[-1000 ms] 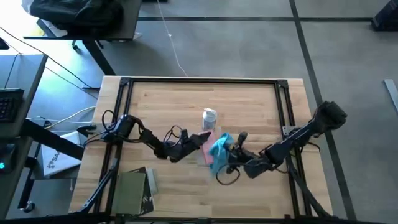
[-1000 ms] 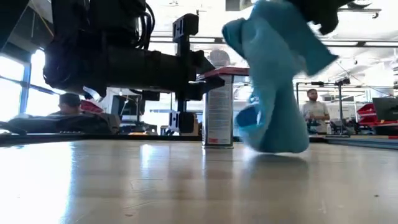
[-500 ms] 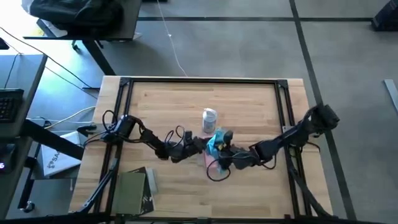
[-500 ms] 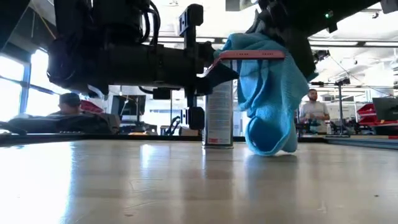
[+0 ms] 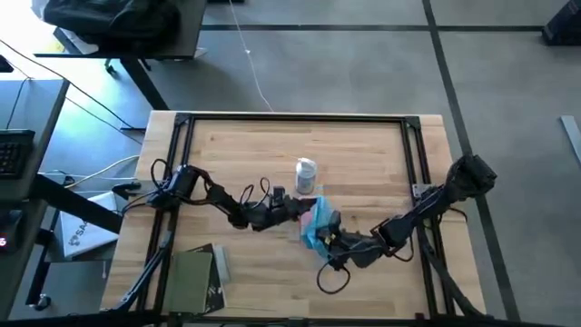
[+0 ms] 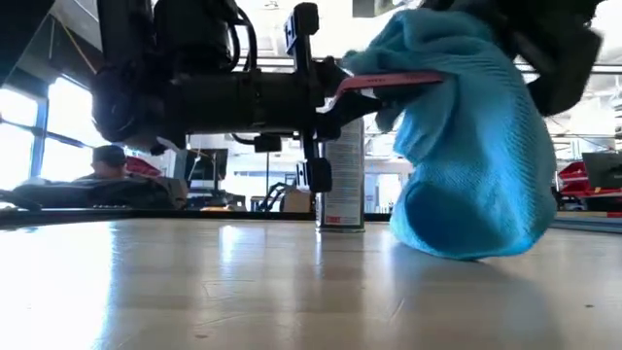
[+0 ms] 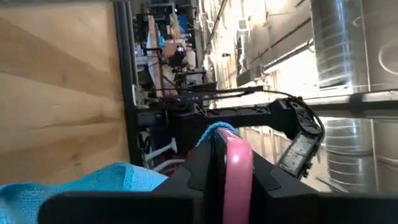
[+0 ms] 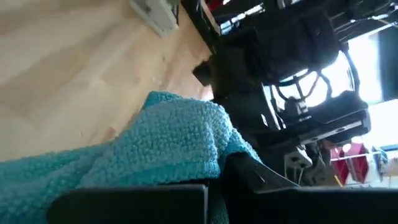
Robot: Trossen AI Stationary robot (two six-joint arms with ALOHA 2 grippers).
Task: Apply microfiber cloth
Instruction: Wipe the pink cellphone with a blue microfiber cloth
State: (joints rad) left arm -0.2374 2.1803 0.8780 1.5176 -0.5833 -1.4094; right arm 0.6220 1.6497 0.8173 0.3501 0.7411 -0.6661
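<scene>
Step in hand, as it reads: wiping. The microfiber cloth [image 5: 317, 223] sits near table centre, just at 5 o'clock of the white bottle [image 5: 306, 174], bunched in the right gripper [image 5: 329, 238] and pressed against the pink object [image 6: 389, 82].

Left gripper [image 5: 295, 208] comes in from 9 o'clock and is clenched on that pink object; the left wrist view shows the pink piece [image 7: 237, 174] squeezed between its two fingers, held level above the table [image 5: 236, 145].

Right gripper comes in from 4 o'clock, grasping the cloth. The right wrist view shows turquoise fabric [image 8: 155, 149] packed between its fingers. In the low view the cloth [image 6: 466, 165] drapes over the far end of the pink object and its lower bulge touches or nearly touches the wood; can't tell which.

Bottle stands upright behind both, apart from the cloth.

Next move likely calls for: left holds the pink object steady, right drags the cloth along its surface with light pressure, keeping clear of the bottle at 11 o'clock. Risk: the push twists the object in the left's grip.
</scene>
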